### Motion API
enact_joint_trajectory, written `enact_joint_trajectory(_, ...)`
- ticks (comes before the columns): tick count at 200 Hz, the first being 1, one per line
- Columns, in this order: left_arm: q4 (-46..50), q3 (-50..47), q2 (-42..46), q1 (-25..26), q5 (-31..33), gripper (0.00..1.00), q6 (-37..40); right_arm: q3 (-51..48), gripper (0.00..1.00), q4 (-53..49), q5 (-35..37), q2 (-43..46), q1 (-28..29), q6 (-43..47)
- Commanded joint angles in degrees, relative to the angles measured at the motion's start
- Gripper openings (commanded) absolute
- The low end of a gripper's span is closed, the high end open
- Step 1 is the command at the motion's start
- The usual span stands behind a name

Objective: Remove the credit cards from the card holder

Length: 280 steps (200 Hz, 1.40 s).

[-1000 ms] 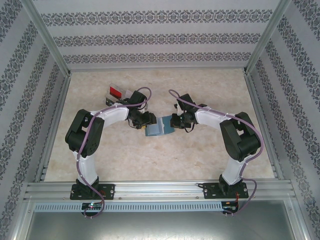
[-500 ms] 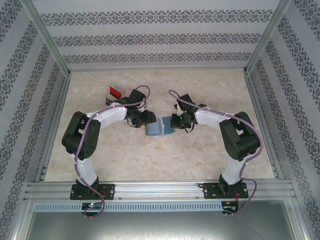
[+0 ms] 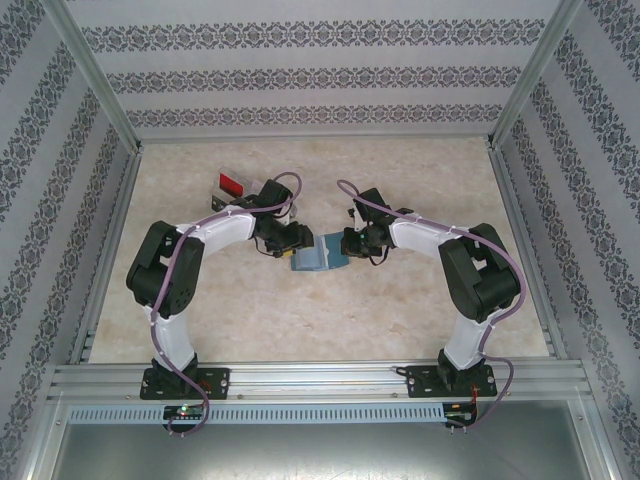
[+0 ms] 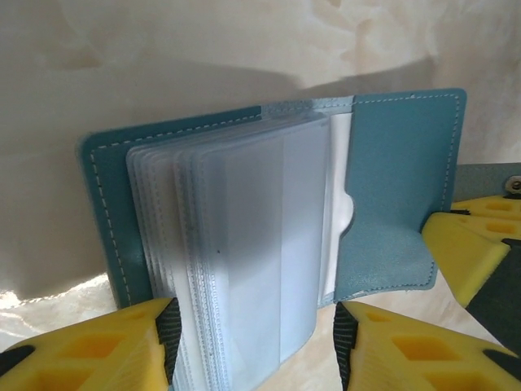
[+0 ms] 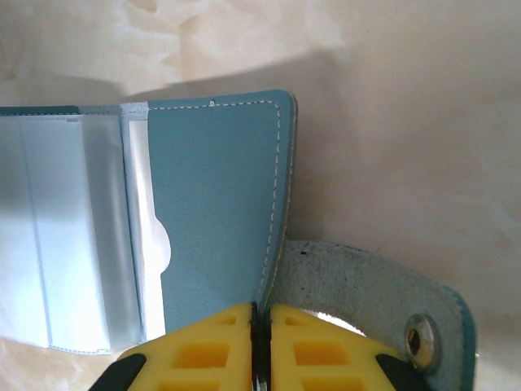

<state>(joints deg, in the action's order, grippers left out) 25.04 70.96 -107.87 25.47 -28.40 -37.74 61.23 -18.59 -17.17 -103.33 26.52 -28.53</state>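
Note:
The card holder (image 3: 318, 256) lies open mid-table, blue-grey with a fan of clear sleeves (image 4: 244, 244). A white credit card (image 4: 340, 213) peeks from the slot pocket of its right half (image 5: 216, 204). My left gripper (image 4: 255, 342) is open, its yellow fingers either side of the sleeve stack; a gap shows at the right pad (image 4: 343, 338). My right gripper (image 5: 262, 314) is shut on the lower edge of the holder's right cover and shows as yellow fingers (image 4: 468, 252) in the left wrist view. From above, the left gripper (image 3: 291, 242) and right gripper (image 3: 345, 244) flank the holder.
A clear tray (image 3: 252, 190) holding a red card (image 3: 232, 184) sits behind the left arm. The holder's strap with a metal snap (image 5: 418, 339) lies flat to the right. Metal frame rails (image 3: 110, 250) border the table on all sides.
The left arm's elbow swayed slightly left, then back. The holder and the right arm have not moved.

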Motion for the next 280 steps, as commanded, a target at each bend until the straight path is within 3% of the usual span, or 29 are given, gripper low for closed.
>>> enact_joint_trajectory(1, -0.63, 1.97, -1.56, 0.01, -1.6, 0.52, -0.3, 1.11, 0.13, -1.32, 1.26, -1.04, 0.8, 0.59)
enact_joint_trajectory(56, -2.19, 2.21, -2.67, 0.04, -3.88, 0.4, -0.53, 1.3, 0.13, -1.36, 1.07, -1.44, 0.82, 0.57)
enact_joint_trajectory(96, -7.97, 0.96, -1.3, 0.01, -11.36, 0.36, -1.32, 1.46, 0.13, -1.44, 0.68, -1.26, 0.81, 0.67)
enact_joint_trajectory(132, -12.79, 0.15, -0.89, 0.48, -17.04, 0.41, -2.66, 1.43, 0.13, -0.7, -1.16, -1.0, 0.9, 1.1)
enact_joint_trajectory(209, -15.85, 1.19, -4.16, 1.31, -18.94, 0.5, -4.49, 0.74, 0.13, 0.64, -3.03, -0.51, 0.9, 1.29)
enact_joint_trajectory(236, -15.12, 2.99, -5.6, 2.03, -17.76, 0.52, -4.49, -0.71, 0.16, 2.44, -3.72, 0.96, 0.56, 0.69)
enact_joint_trajectory(280, -13.31, 2.14, -2.53, 1.71, -12.54, 0.54, -3.85, -2.98, 0.26, 0.83, 1.44, 6.28, -0.25, 0.79)
